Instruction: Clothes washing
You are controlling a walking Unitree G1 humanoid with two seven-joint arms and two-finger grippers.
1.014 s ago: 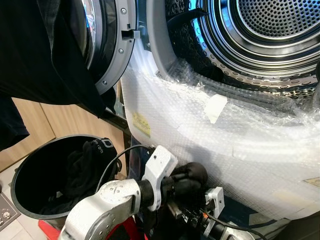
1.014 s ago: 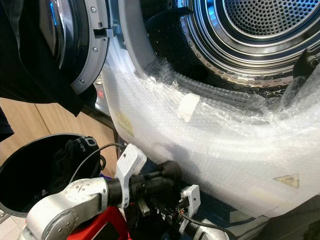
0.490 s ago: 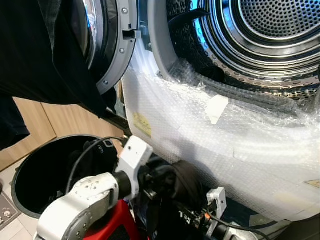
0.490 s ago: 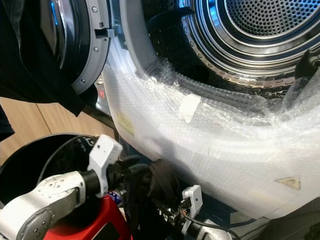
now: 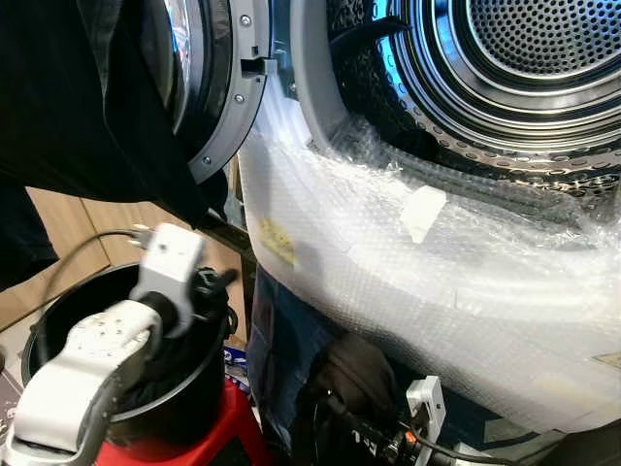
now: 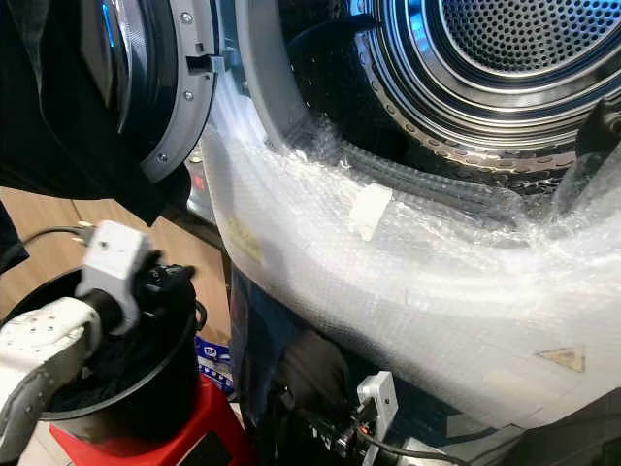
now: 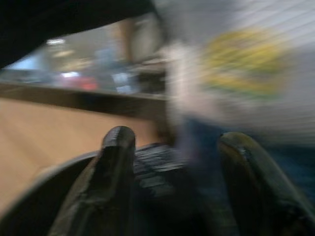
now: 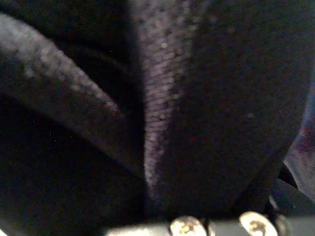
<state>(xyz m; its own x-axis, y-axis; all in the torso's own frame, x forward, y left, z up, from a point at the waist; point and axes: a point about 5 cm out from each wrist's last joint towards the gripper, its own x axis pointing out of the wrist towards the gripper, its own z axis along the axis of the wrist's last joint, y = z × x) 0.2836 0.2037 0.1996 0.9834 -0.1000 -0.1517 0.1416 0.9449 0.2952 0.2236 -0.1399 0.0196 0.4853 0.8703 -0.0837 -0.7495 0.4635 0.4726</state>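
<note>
While the washing machine (image 5: pixel 456 282) takes up the far right of the scene, its front is seen wrapped in bubble wrap (image 5: pixel 388 262), with the perforated steel drum (image 5: pixel 524 58) exposed behind the open round door (image 5: pixel 218 87) at far left. A black garment (image 5: pixel 78 97) is draped over that door. Wood panelling (image 5: pixel 68 238) is seen behind, low on the left.

At near left a black bucket (image 5: pixel 199 403) is set on a red stool (image 5: pixel 209 451); dark clothes (image 6: pixel 116 354) are seen inside it. The left gripper (image 7: pixel 172 167) is positioned over the bucket's far rim, fingers (image 7: pixel 115 152) spread apart, nothing clamped between them; the wrist view is motion-blurred.

At near centre, below the machine front, a dark cloth (image 5: pixel 354 374) is held bunched at the right gripper (image 5: pixel 335 408), beside a hanging blue fabric (image 5: pixel 277 349). Black fabric is pressed right up against the right wrist camera; the finger position cannot be told.
</note>
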